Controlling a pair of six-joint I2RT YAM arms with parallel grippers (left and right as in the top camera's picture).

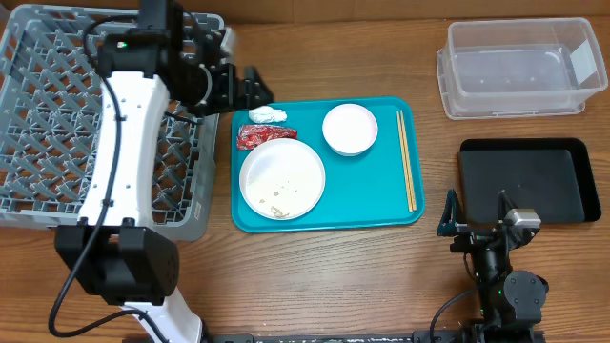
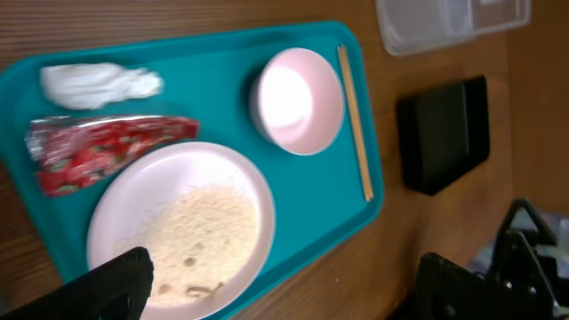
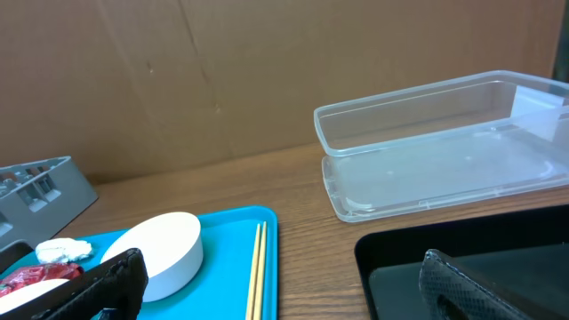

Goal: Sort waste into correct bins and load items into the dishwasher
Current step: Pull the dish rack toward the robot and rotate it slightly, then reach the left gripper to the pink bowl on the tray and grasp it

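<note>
Overhead: grey rack stands far left on the worktop. Left claw hovers beside it, spread apart, holding nothing. Teal tray carries tissue, red wrapper, plate with rice scraps, bowl, chopsticks. Clear tub and black tray lie right. Right claw sits near black tray, spread apart.

Below the left gripper, plate, wrapper and tissue crowd together. Ahead of the right gripper, the black tray lies before the clear tub.
</note>
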